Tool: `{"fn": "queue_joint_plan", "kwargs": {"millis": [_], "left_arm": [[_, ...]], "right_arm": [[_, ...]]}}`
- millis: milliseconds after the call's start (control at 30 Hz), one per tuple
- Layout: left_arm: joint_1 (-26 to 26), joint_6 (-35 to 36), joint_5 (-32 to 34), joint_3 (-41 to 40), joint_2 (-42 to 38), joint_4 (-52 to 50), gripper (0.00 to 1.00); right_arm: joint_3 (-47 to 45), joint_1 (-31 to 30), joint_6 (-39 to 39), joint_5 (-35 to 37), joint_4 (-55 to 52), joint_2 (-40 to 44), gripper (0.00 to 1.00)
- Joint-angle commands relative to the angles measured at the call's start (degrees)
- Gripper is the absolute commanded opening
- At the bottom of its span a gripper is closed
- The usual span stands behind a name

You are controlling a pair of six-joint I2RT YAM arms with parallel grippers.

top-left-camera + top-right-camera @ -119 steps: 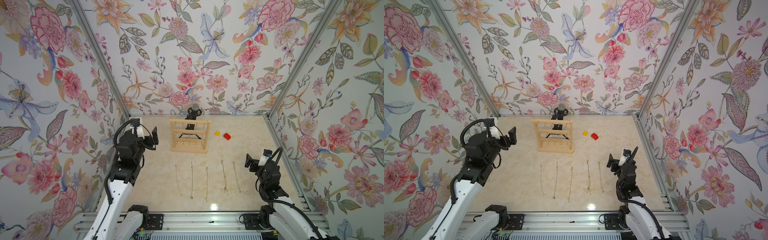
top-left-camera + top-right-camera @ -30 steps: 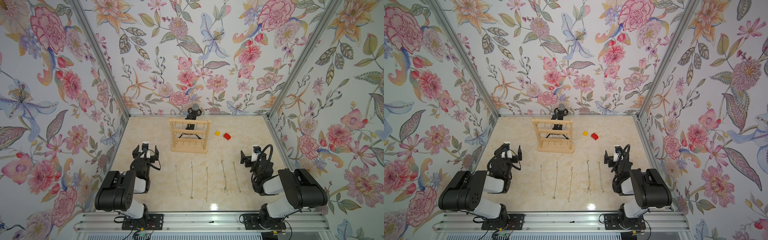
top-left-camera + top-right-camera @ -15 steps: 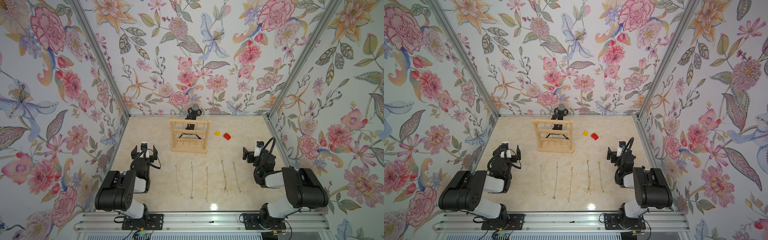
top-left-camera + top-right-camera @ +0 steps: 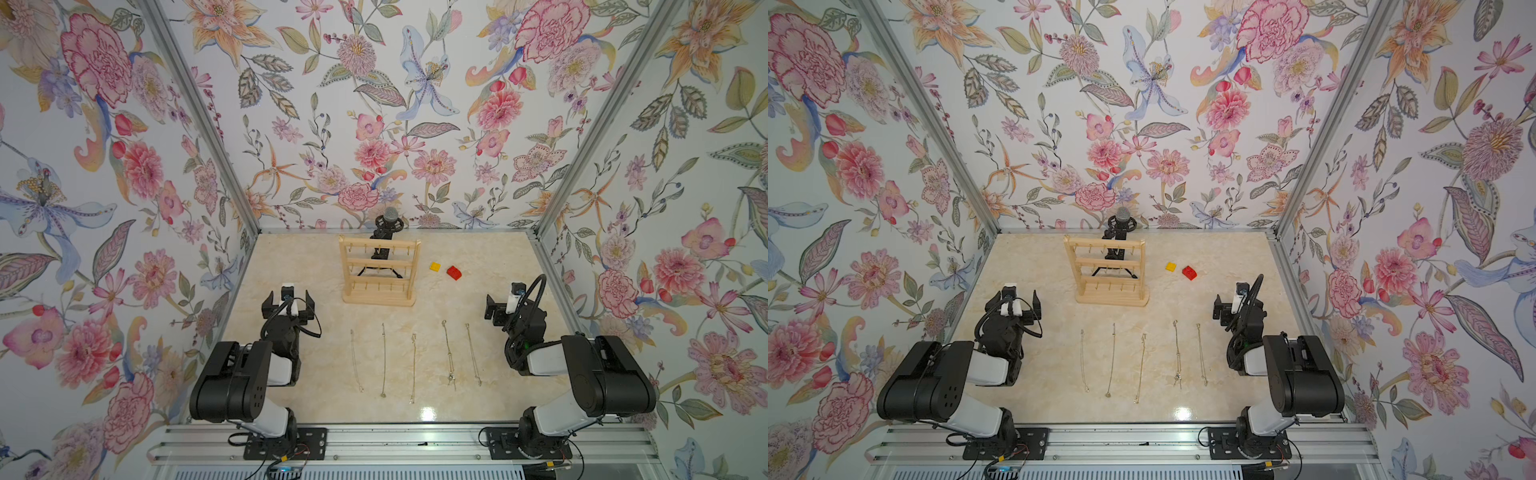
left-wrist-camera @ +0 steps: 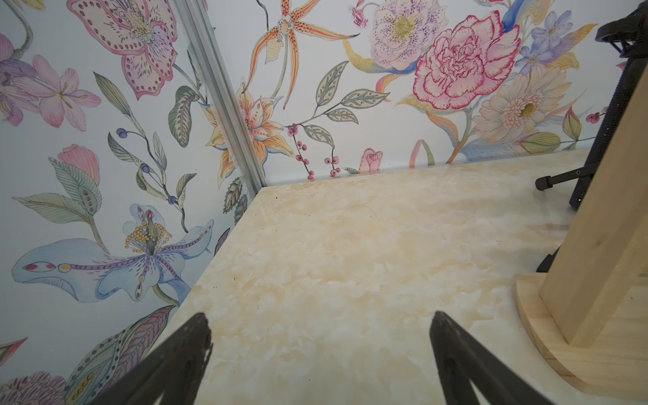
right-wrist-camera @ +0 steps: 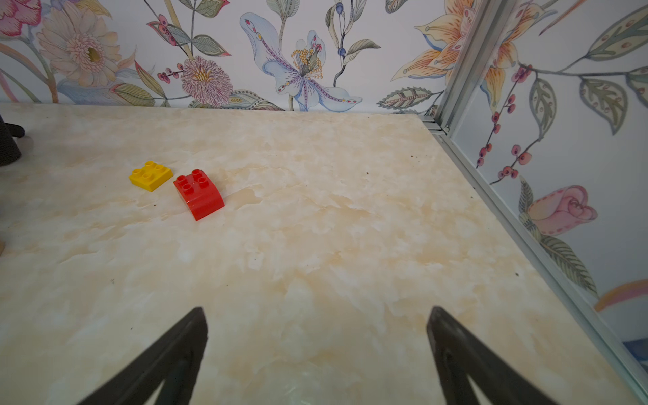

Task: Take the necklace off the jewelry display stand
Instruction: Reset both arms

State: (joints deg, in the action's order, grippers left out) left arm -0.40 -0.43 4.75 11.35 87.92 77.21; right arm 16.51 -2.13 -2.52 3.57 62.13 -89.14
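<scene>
**A:** Where is the pale wooden jewelry display stand (image 4: 379, 272)?

**B:** Upright toward the back of the cream marbled worktop (image 4: 299, 257), just in front of the black microphone tripod (image 4: 388, 232). The left wrist view shows its post and flat base close by.

**A:** And the necklaces?

**B:** Five thin chain necklaces (image 4: 414, 365) lie straight, side by side, flat on the worktop. They are on the near side of the stand, apart from it and between the two arms.

**A:** The tools?

**B:** The left tool (image 5: 319, 317) sits low with its jaws spread wide, gripping nothing. The right tool (image 6: 316, 310) is spread just as wide and also grips nothing. It faces a small yellow plastic brick (image 6: 150, 175) and a red plastic brick (image 6: 198, 194), which lie just beside each other to the right of the stand.
</scene>
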Motion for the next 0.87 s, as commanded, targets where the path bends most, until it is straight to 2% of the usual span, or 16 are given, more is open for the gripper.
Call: {"fn": "queue_joint_plan", "kwargs": {"millis": [0,833], "left_arm": [[-0.2,-0.01,0.65,0.39,0.63,2.07,0.99],[-0.12,-0.01,0.5,0.38,0.59,2.06,0.99]], "right_arm": [[-0.15,-0.84,-0.33,2.38,1.47,0.81,1.0],[0.33,-0.07,0.15,0.56,0.62,0.81,1.0]]}}
